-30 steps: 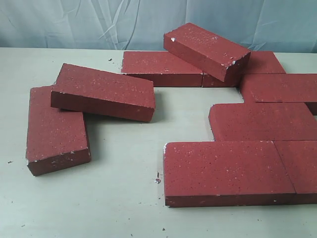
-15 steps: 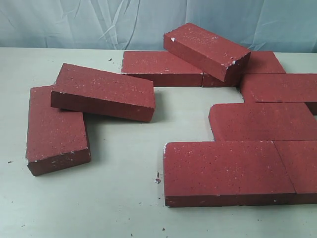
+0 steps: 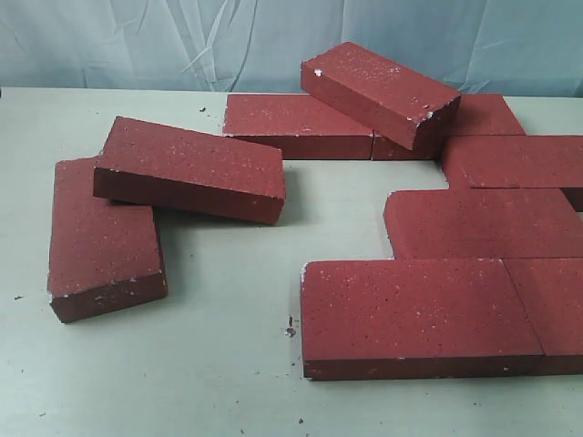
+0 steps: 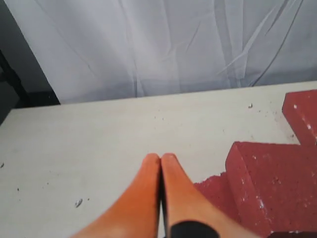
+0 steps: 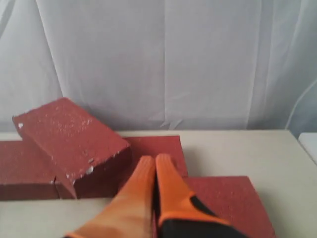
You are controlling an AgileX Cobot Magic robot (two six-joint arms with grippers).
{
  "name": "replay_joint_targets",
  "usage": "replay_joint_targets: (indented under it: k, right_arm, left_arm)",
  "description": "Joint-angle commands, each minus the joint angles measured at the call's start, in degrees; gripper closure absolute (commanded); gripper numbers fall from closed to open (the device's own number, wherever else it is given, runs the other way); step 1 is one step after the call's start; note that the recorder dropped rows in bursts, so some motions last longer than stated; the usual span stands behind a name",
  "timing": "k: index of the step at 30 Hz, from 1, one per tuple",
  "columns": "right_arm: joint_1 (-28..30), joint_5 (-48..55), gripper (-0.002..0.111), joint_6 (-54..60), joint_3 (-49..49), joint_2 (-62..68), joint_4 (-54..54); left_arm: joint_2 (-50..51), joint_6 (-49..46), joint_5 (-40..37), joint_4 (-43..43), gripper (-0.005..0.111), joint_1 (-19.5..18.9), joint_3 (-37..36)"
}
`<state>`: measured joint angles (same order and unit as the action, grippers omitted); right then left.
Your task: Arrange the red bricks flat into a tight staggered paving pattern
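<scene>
Several red bricks lie on the pale table. A front brick, its right neighbour, a middle-right brick and a brick behind it lie flat, close together. At the back, one brick rests tilted on a flat brick. On the left, another brick leans on a flat one. Neither gripper shows in the exterior view. My left gripper is shut and empty over bare table, beside a brick. My right gripper is shut and empty, near the tilted brick.
A wrinkled pale curtain hangs behind the table's far edge. Small crumbs and a chip lie scattered on the table in front of the bricks. A gap of bare table separates the left bricks from the right group.
</scene>
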<state>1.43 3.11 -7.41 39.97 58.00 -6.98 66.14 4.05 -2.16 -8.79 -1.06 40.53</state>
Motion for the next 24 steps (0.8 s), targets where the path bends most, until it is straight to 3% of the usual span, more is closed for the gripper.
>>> replay_joint_targets:
  k: [1,13,19,24]
  right_arm:
    - [-3.1,7.7,0.109,1.7,5.0,7.4,-0.7]
    - [-13.7,14.0,0.109,7.4,16.4,26.6,1.1]
    - [-18.3,23.0,0.109,9.5,23.7,35.8,1.1]
    - [-19.9,27.4,0.109,11.1,29.5,41.8,1.5]
  left_arm:
    - [4.8,-0.1,-3.7,-0.1,0.107,0.0,2.5]
    - [17.0,-4.1,-15.6,1.7,0.107,0.0,9.0]
    - [22.0,-25.4,-21.5,20.1,0.107,0.0,12.7]
    - [25.5,-39.2,-22.0,33.4,0.107,0.0,14.7]
